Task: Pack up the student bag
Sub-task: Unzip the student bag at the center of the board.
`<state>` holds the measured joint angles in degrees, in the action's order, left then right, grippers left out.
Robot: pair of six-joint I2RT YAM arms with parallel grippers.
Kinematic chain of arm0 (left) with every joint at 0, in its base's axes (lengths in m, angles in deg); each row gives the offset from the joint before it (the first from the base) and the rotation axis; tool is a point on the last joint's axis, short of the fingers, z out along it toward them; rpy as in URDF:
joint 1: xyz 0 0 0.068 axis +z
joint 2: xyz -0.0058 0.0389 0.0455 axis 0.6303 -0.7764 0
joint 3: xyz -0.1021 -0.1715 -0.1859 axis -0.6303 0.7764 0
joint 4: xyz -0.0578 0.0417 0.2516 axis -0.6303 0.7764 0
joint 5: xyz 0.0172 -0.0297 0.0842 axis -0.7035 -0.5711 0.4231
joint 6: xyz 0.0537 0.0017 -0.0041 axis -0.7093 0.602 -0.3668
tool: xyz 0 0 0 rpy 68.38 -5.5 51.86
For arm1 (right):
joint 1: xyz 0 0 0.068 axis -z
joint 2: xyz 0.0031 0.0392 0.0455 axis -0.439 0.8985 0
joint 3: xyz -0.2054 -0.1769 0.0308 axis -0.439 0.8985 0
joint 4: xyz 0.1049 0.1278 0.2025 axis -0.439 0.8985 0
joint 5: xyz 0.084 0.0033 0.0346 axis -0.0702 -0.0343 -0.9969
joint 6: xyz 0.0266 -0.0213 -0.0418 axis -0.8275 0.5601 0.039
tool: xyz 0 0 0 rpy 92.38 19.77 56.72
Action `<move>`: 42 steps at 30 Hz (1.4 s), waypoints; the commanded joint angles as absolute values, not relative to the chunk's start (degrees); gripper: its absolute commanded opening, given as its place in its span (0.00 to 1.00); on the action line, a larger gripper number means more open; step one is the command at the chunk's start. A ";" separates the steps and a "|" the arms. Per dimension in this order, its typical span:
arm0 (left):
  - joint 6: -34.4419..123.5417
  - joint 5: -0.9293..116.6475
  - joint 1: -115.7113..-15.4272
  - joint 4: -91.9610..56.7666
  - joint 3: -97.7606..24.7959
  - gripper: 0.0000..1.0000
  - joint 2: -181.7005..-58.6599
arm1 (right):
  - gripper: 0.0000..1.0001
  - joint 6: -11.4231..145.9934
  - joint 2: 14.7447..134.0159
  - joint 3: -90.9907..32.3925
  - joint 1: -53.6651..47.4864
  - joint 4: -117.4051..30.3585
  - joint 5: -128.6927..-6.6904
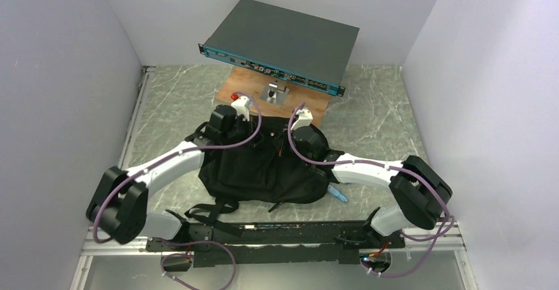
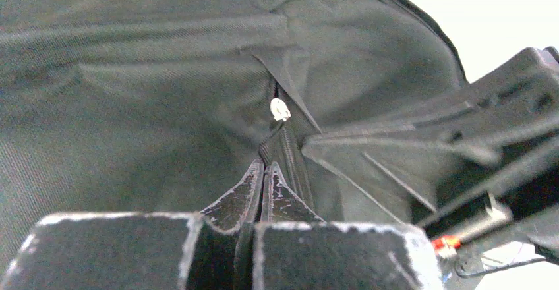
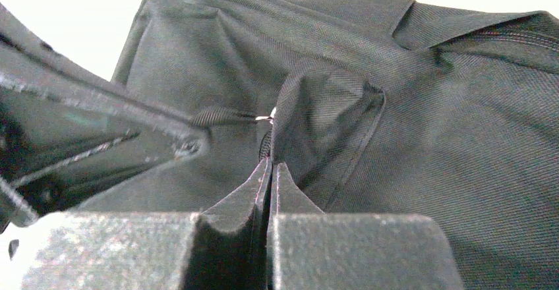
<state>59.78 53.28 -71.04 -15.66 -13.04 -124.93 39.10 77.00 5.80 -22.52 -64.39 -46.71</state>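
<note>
**A:** Where's your student bag (image 1: 264, 171)?

**B:** Centre frame, your left gripper (image 2: 264, 171) and right gripper (image 3: 271, 168) both clenched on its zip. Open table (image 1: 382, 112) left and right; rack device (image 1: 283, 39) lettering too small to read.

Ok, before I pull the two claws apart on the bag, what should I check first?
1. Left claw shut: ok.
2. Right claw shut: ok.
3. Either claw actually pinching bag fabric: ok.
4. Zip pull in sight just past the left tips: ok.
5. Zip open enough for packing: cannot tell.
6. Blue item inside the bag: not ok, it lies beside the bag.
</note>
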 commanded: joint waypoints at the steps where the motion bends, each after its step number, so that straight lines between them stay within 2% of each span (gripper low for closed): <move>1: 60.82 52.23 -71.24 -20.11 -7.65 0.00 -116.57 | 0.00 39.74 74.52 6.55 -21.40 -67.44 -44.94; 13: 67.70 44.54 -72.40 -20.97 0.83 0.00 -108.93 | 0.00 38.69 73.59 6.91 -19.91 -68.69 -46.54; 20: 66.93 50.28 -75.49 -19.03 2.32 0.00 -110.45 | 0.00 37.79 73.77 6.48 -19.54 -72.67 -52.80; 26: 67.89 50.54 -80.64 -18.65 1.94 0.00 -111.53 | 0.00 37.51 75.00 4.01 -19.38 -70.94 -50.15; 33: 71.88 56.86 -89.39 -7.93 6.85 0.00 -100.87 | 0.00 38.98 75.58 2.46 -16.39 -71.62 -50.09; 42: 74.37 59.23 -90.78 -3.90 12.64 0.00 -92.30 | 0.00 40.94 76.36 1.69 -16.28 -71.26 -54.11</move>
